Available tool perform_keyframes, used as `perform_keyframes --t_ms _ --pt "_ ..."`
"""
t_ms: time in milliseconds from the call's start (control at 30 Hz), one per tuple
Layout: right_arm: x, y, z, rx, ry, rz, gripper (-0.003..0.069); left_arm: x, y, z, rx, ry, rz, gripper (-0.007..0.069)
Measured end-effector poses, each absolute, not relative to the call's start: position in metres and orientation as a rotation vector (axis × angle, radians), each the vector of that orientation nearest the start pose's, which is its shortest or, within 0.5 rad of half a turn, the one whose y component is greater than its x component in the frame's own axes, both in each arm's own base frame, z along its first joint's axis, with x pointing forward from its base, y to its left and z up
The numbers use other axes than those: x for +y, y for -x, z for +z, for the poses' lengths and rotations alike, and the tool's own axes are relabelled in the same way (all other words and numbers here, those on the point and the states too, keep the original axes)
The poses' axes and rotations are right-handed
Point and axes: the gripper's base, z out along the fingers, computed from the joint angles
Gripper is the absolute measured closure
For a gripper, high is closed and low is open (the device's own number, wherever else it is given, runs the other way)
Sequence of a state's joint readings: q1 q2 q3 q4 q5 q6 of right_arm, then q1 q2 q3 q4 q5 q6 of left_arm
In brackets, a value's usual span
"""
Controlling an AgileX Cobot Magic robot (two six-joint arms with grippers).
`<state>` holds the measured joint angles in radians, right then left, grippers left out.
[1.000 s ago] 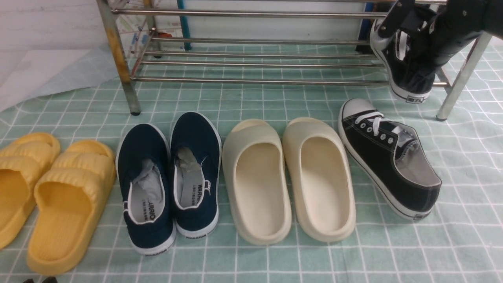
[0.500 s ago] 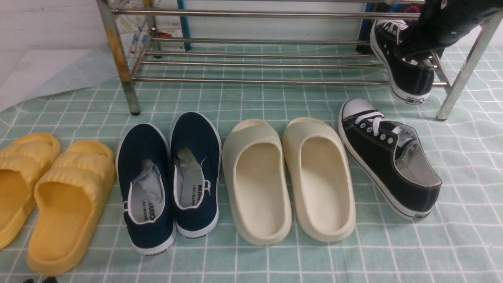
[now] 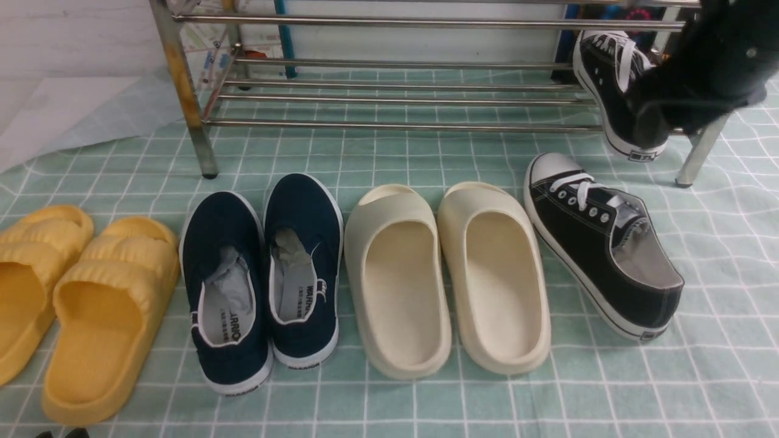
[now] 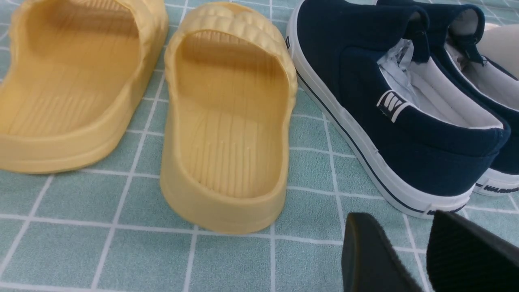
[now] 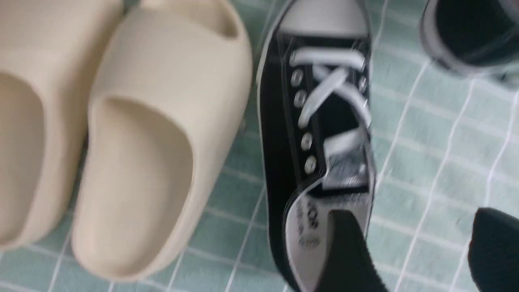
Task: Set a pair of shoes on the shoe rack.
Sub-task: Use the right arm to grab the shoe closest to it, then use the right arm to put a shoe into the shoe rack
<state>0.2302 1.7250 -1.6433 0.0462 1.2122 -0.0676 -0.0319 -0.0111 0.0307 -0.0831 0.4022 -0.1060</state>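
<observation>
One black sneaker [image 3: 611, 91] with white laces sits on the right end of the silver shoe rack [image 3: 395, 126], heel over the front rail. It also shows in the right wrist view [image 5: 466, 36]. The other black sneaker [image 3: 602, 243] lies on the checked cloth in front of the rack, toe towards it, and fills the middle of the right wrist view [image 5: 320, 134]. My right arm [image 3: 712, 67] is blurred beside the racked sneaker's heel. My right gripper [image 5: 413, 219] is open and empty above the floor sneaker. My left gripper [image 4: 401, 219] is open and empty, low near the navy shoes.
A pair of cream slides [image 3: 444, 274] lies left of the floor sneaker. Navy slip-ons [image 3: 268, 274] and yellow slides [image 3: 79, 304] lie further left. The rack's right leg [image 3: 700, 152] stands just behind the floor sneaker. The rack's yellow-stained leg [image 3: 182, 85] is at the left.
My right gripper set the sneaker on the rack, let go and drew back upwards. The sneaker stays on the rails. The left arm has not moved.
</observation>
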Motion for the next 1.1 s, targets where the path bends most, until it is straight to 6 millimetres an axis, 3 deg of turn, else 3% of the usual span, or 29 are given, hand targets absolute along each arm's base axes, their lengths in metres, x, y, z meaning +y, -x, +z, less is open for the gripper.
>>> perform_keyframes --t_ms 200,333,567,633,667,700,767,1100 --pt "0.088 -0.343 0.257 2.864 0.36 0.164 0.0235 -0.005 -0.052 0.167 1.904 0.121 -0.176 0.0386" --pt "0.09 -0.347 0.239 2.839 0.337 0.177 0.0267 -0.005 -0.052 0.167 1.904 0.121 -0.176 0.0386" --pt "0.099 -0.359 0.202 2.883 0.368 0.235 0.0417 -0.005 -0.052 0.167 1.904 0.121 -0.176 0.0386" --pt "0.1 -0.362 0.195 2.882 0.378 0.233 0.0501 -0.005 -0.052 0.167 1.904 0.121 -0.176 0.0386" --pt "0.1 -0.362 0.195 2.881 0.38 0.233 0.051 -0.005 -0.052 0.167 1.904 0.121 -0.176 0.0386" --pt "0.101 -0.363 0.194 2.883 0.38 0.237 0.0581 -0.005 -0.052 0.167 1.904 0.121 -0.176 0.0386" --pt "0.101 -0.362 0.197 2.878 0.381 0.242 0.0638 -0.005 -0.052 0.167 1.904 0.121 -0.176 0.0386" --pt "0.109 -0.356 0.266 2.771 0.346 0.399 0.0643 -0.005 -0.052 0.167 1.904 0.121 -0.176 0.0386"
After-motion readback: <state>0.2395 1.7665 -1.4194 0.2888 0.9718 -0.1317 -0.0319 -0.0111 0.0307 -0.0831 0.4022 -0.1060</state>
